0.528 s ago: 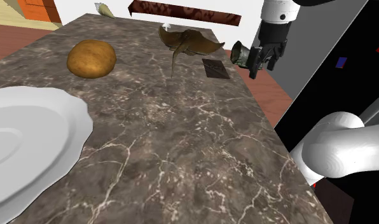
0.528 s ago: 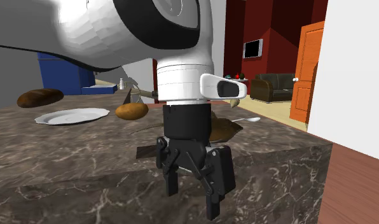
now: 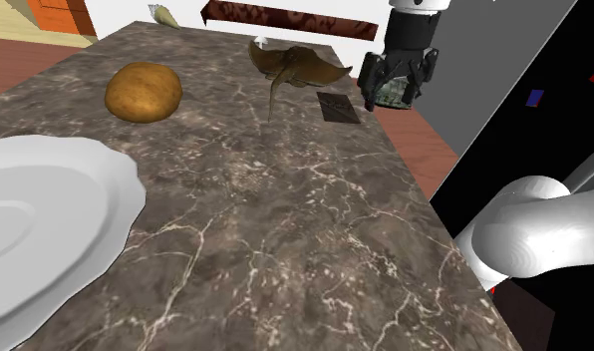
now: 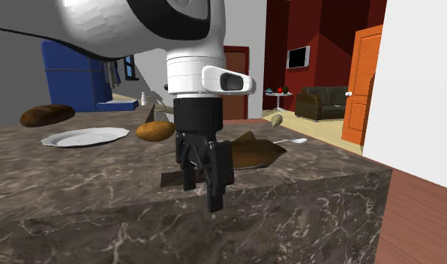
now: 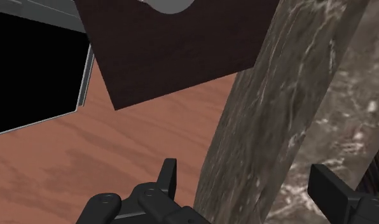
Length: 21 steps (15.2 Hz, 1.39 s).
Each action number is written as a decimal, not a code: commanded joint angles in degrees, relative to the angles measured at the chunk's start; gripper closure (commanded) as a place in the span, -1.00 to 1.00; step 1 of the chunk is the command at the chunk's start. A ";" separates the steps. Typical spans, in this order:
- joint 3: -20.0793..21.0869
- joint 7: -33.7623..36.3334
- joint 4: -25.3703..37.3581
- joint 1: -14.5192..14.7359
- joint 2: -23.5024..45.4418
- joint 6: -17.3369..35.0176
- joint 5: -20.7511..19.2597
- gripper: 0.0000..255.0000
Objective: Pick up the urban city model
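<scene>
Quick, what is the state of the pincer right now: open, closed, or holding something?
Pincer: open, holding nothing.

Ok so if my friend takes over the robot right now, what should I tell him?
The gripper is open and empty. It hovers over the edge of the marble table, with the floor below on one side.
The city model is a flat dark square lying on the table near that edge, between the gripper and the brown ray-shaped figure. Nothing touches it.
Done: the approach only.
Left: move over the model, lower, close on it, lift.
</scene>
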 commanded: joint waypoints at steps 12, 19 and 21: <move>9.34 22.84 10.25 -3.59 8.63 4.26 7.48 -1.00; 9.60 22.67 7.13 -3.40 8.02 6.79 7.80 1.00; 9.60 22.66 7.14 -3.40 8.03 6.78 7.80 1.00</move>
